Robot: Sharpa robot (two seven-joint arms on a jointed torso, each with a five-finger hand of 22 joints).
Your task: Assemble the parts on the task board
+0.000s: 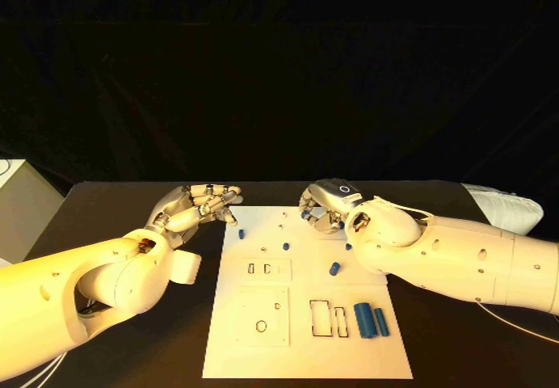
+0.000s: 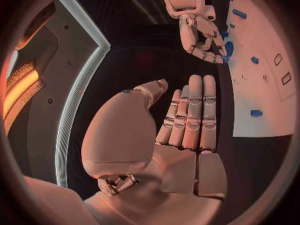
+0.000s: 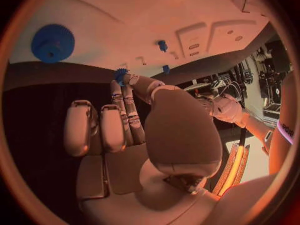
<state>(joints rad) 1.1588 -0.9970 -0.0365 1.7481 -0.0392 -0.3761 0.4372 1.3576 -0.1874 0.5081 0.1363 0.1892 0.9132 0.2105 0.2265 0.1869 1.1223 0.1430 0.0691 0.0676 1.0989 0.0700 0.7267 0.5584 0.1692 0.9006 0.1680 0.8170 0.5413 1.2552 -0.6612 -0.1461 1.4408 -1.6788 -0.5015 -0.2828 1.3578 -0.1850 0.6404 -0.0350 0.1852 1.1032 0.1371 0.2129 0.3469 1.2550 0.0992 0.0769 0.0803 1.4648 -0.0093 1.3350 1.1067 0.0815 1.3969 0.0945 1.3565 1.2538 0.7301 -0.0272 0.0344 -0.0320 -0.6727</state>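
So the task board (image 1: 233, 339) sat in the middle of the black table (image 1: 105, 210), with small blue parts scattered on it: a couple of blue pegs (image 1: 241, 233) standing near the far edge, one short piece (image 1: 334, 268) lying toward the right edge, and two blue cylinders (image 1: 371, 319) side by side by the near right corner next to the rectangular slots. The right hand (image 1: 329, 207) hovered over the far right corner of the board, and in the right wrist view it was pinching a small blue gear (image 3: 120, 75) between thumb and fingertip, with two other fingers curled in toward the palm; a bigger blue gear (image 3: 52, 43) lay flat on the board nearby. The left hand (image 1: 200, 204) was just off the far left corner, holding nothing, fingers extended and close together in its wrist view. My guess is these parts are light, rigid plastic, smooth enough to slip or twist in a pinch. I'd grab the gear by its toothed rim and the cylinders across the middle, since a tiny peg would tip with any sideways nudge.
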